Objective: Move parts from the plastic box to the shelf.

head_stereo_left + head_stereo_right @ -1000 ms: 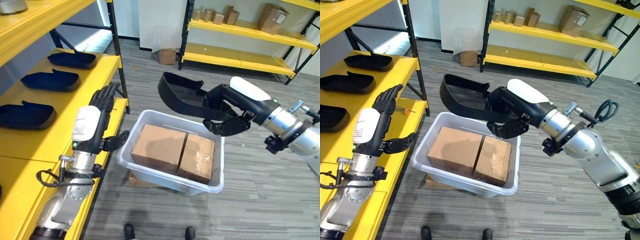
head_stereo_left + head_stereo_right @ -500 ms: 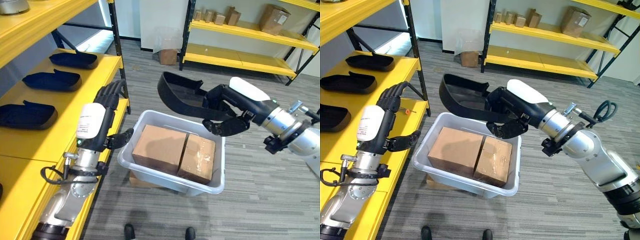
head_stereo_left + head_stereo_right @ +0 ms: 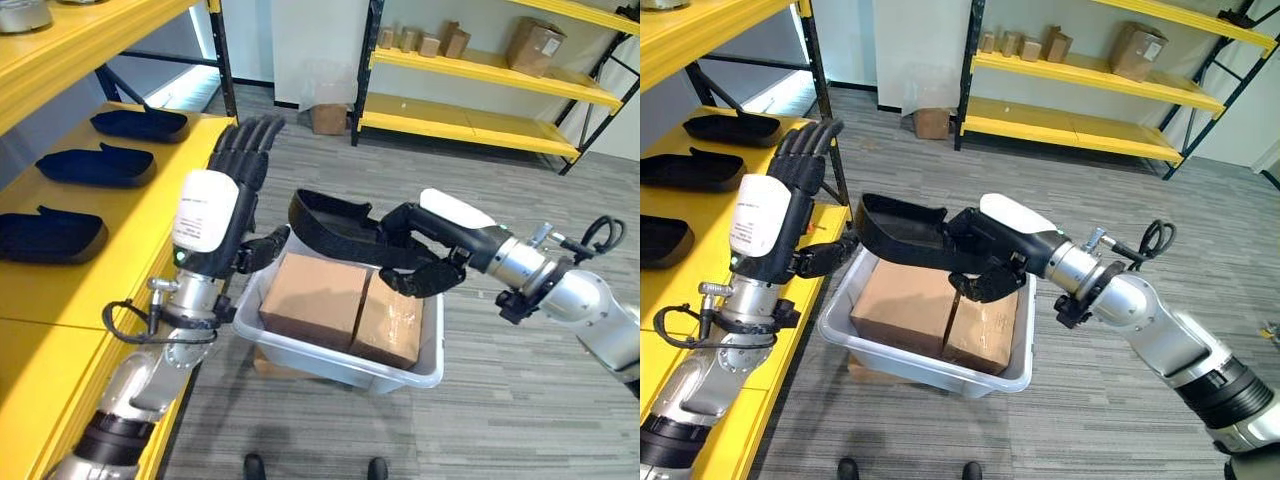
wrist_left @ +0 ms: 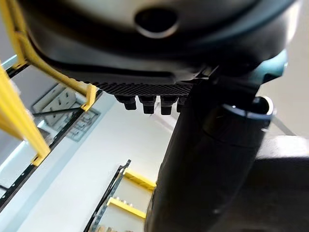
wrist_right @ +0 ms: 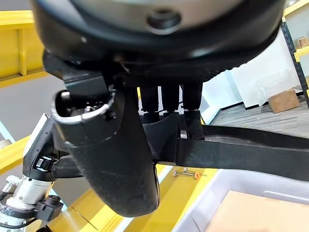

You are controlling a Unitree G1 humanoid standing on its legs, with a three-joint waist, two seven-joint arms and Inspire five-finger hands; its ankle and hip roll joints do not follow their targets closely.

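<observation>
Shelf [image 3: 130, 215]: flat yellow board at left, three parts [image 3: 95, 165] already lying on it in a row, well apart.

Left hand [image 3: 225, 195]: raised between shelf edge and box, fingers straight and spread, thumb out toward the box, holding nothing. It appears ready to take or steady the incoming piece. Advice: meet the part's free end from the side, between fingers and thumb, before the other hand lets go.

Part [image 3: 335, 222]: black, matt, a shallow curved shell with a raised rim, looks rigid moulded plastic. It hangs above the box's far-left corner, free end just beside the left thumb.

Box [image 3: 330, 362]: pale translucent plastic, rounded rim, two brown cartons [image 3: 345, 305] side by side inside.

Right hand [image 3: 425, 255]: fingers and thumb clamped on the part's rim. Keep the shell level and clear of the shelf post while carrying it across.
</observation>
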